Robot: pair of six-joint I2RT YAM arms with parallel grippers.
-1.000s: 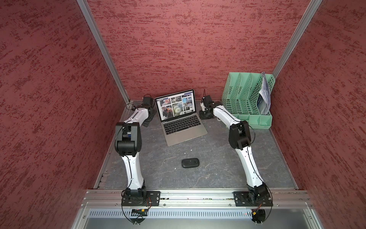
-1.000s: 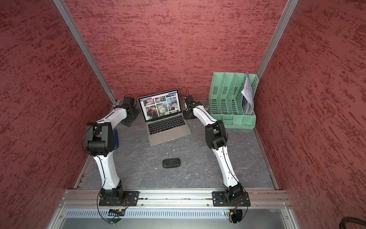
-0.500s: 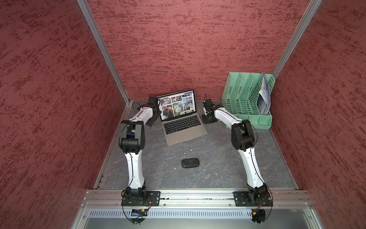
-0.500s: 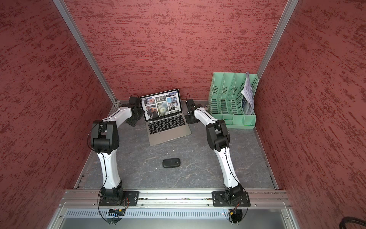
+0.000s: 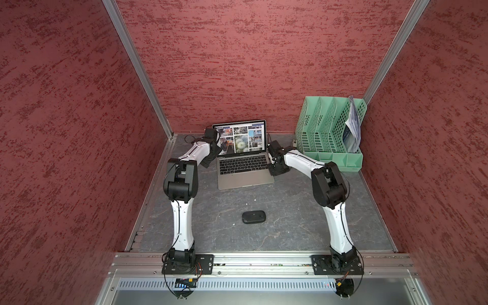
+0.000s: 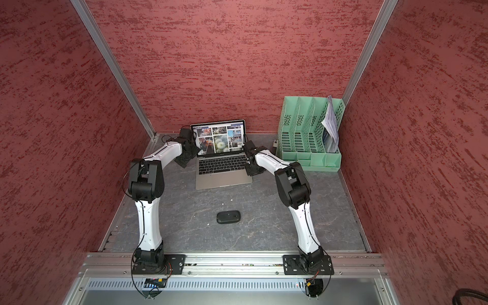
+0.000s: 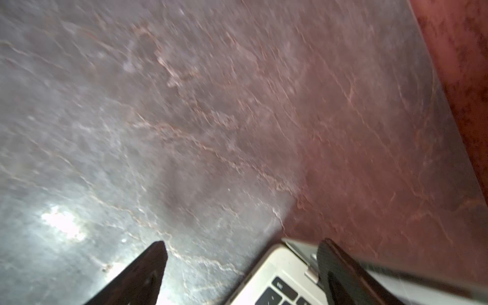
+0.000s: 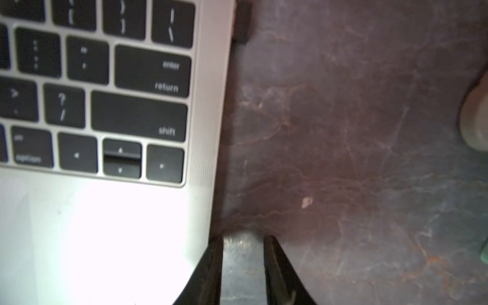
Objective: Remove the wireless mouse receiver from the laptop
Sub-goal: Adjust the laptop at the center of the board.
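Red, rough-textured walls (image 5: 250,66) enclose a small booth on three sides, with pale metal posts (image 5: 136,66) at the back corners. Its floor is a dark grey counter (image 5: 290,206) with a veined, stone-like pattern.

An open silver laptop (image 5: 245,179) stands toward the back, its screen showing a grid of photos. The wireless mouse receiver (image 8: 241,22), a tiny dark stub, juts from the laptop's right edge, level with the backslash key. Only the right wrist view shows it, because the right arm (image 5: 303,161) covers that edge in both top views.

The right hand (image 8: 243,241) sits at the same edge, nearer the palm rest and apart from the receiver. Its fingers are parted by a narrow gap with only counter between them. The left hand (image 7: 243,244) is at the laptop's rear left corner, spread wide and holding nothing, with one finger over the hinge area. The left arm (image 5: 195,153) hides part of the screen.

A flat black mouse (image 5: 254,217) lies in front of the laptop, well apart. A mint-green file rack (image 5: 330,126) stands to the laptop's right against the back wall, with papers (image 5: 352,126) in its far slot.
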